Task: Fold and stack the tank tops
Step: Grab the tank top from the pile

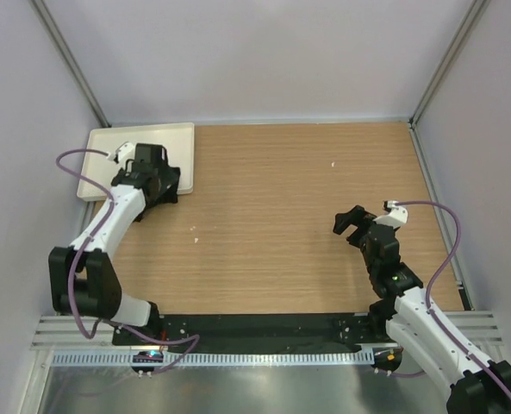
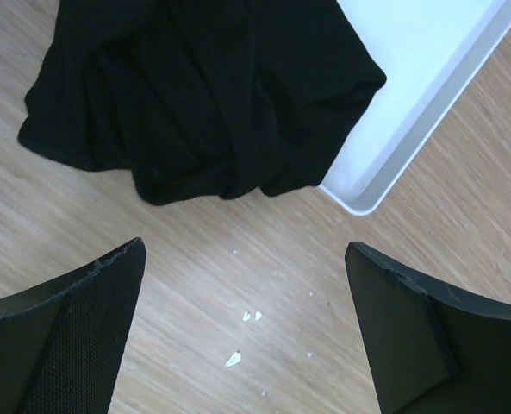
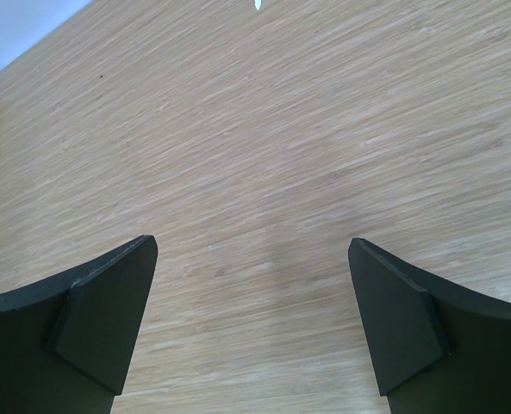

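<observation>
A black tank top (image 2: 203,95) lies bunched in the left wrist view, partly over the near corner of a white tray (image 2: 410,129) and partly on the wooden table. My left gripper (image 2: 246,323) is open and empty, hovering just short of the fabric, over bare wood. In the top view the left gripper (image 1: 158,183) is at the tray's near right corner and hides most of the top. My right gripper (image 1: 356,222) is open and empty over bare wood at the right, and it also shows in the right wrist view (image 3: 251,323).
The white tray (image 1: 109,151) sits at the far left of the table. Small white specks lie on the wood (image 2: 248,316), (image 1: 195,228), (image 1: 333,162). Grey walls close in the table on three sides.
</observation>
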Controlling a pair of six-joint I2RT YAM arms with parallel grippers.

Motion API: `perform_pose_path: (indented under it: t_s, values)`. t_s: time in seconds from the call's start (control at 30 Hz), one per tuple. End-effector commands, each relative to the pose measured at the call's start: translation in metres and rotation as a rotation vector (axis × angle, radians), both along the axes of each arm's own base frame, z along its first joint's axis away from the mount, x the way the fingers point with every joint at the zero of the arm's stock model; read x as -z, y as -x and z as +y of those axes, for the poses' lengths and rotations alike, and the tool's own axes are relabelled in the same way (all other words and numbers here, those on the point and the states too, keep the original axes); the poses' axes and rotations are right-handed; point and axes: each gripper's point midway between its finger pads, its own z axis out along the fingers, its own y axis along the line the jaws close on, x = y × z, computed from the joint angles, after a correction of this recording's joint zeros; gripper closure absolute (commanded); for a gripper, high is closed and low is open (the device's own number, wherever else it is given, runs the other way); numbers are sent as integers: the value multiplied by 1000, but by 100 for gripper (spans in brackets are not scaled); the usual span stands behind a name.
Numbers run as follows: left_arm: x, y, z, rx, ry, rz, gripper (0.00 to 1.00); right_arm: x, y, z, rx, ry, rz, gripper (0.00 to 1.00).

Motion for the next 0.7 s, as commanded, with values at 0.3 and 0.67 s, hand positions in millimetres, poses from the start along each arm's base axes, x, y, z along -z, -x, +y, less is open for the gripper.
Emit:
perform_pose_path:
  t_s: [0.3, 0.67]
  values:
    - [61, -35, 30, -129, 53, 238, 21, -17, -5, 2, -3, -18, -70, 0]
    - [-24, -27, 13, 20, 174, -16, 100, -18, -5, 3, -8, -19, -76, 0]
